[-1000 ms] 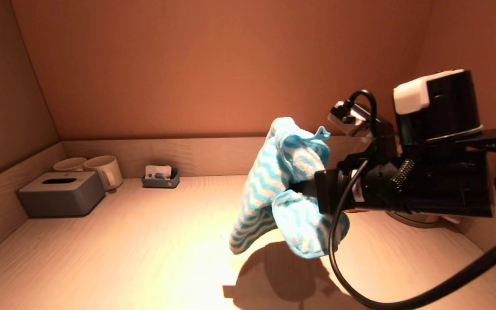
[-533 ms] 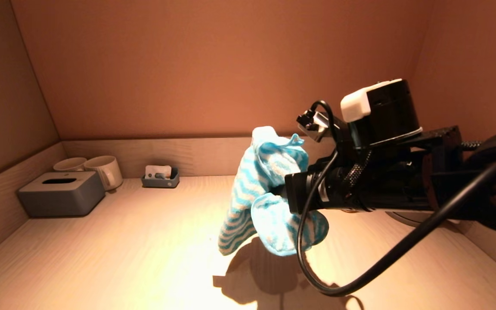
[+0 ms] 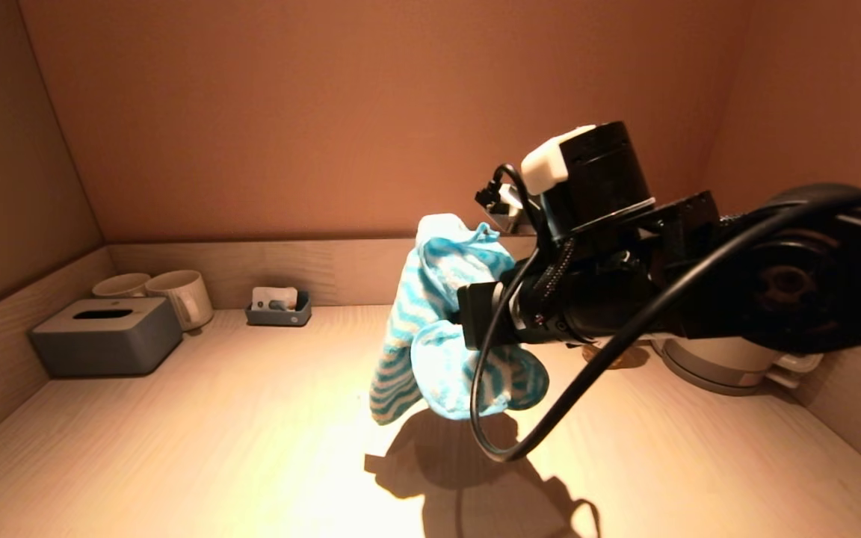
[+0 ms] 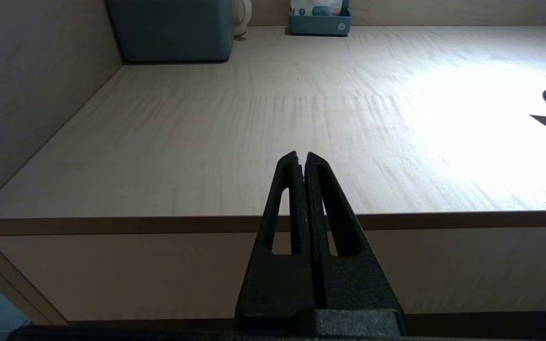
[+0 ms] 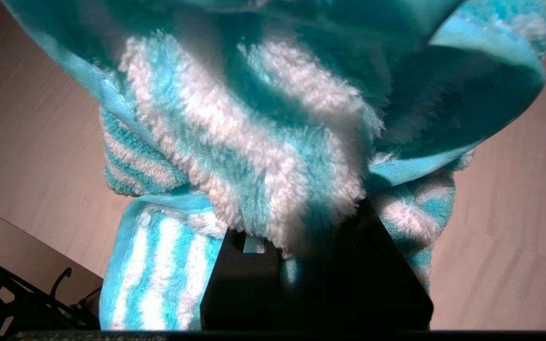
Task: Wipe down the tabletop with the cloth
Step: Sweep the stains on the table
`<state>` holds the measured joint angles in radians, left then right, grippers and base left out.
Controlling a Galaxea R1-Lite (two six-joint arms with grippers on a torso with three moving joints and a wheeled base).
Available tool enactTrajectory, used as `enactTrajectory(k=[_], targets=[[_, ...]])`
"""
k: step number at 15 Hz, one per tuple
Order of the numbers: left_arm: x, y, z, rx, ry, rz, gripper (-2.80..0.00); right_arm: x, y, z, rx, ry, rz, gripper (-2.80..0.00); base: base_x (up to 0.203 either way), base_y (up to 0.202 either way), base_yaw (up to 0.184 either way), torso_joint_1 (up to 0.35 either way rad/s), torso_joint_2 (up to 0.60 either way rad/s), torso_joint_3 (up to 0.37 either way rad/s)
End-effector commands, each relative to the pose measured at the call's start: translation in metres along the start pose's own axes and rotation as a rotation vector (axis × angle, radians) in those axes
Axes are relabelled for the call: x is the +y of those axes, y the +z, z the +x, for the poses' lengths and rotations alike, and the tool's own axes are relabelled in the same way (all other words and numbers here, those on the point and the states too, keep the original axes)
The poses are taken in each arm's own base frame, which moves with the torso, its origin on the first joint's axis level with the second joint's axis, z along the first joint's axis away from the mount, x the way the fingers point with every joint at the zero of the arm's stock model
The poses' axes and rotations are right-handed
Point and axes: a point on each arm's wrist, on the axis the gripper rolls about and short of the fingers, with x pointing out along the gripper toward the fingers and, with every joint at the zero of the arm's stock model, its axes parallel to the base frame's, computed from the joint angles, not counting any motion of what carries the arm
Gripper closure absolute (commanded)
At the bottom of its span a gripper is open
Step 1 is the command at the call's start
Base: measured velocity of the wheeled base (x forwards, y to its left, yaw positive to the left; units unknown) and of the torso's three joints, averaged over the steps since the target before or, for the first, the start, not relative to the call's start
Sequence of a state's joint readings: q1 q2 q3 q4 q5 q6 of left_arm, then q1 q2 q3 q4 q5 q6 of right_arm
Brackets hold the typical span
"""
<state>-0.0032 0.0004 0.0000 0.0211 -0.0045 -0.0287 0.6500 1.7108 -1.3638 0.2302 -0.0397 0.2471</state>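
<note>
My right gripper [image 3: 460, 325] is shut on a blue-and-white striped fluffy cloth [image 3: 438, 321] and holds it in the air above the middle of the light wooden tabletop [image 3: 214, 418]. The cloth hangs bunched and casts a shadow on the wood below. In the right wrist view the cloth [image 5: 263, 142] covers the fingertips of the gripper [image 5: 308, 227]. My left gripper [image 4: 301, 158] is shut and empty, parked off the table's front edge at the left; it does not show in the head view.
A grey tissue box [image 3: 105, 335] and two white mugs [image 3: 173, 295] stand at the back left. A small grey tray [image 3: 278, 309] sits by the back wall. A whitish kettle on a round base [image 3: 729, 362] stands at the right. Walls enclose three sides.
My right arm has carried the cloth leftward and slightly farther in over the table; the cloth stays gripped. The left gripper's earlier state is not shown.
</note>
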Motion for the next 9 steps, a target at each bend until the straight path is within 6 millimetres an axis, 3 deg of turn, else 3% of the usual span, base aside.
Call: enactTrajectory(k=[1, 5, 9], targets=[[0.0, 0.0, 0.0, 0.0, 0.0, 0.0, 0.0, 0.005, -0.002, 0.015, 0.036, -0.022, -0.011, 0.0, 0.0, 0.0, 0.0, 0.0, 0.0, 0.0], [0.0, 0.0, 0.0, 0.0, 0.0, 0.0, 0.0, 0.015, 0.014, 0.015, 0.032, -0.027, -0.02, 0.0, 0.0, 0.0, 0.0, 0.0, 0.0, 0.0], [0.0, 0.0, 0.0, 0.0, 0.0, 0.0, 0.0, 0.018, 0.017, 0.018, 0.052, -0.03, -0.025, 0.0, 0.0, 0.0, 0.0, 0.0, 0.0, 0.0]])
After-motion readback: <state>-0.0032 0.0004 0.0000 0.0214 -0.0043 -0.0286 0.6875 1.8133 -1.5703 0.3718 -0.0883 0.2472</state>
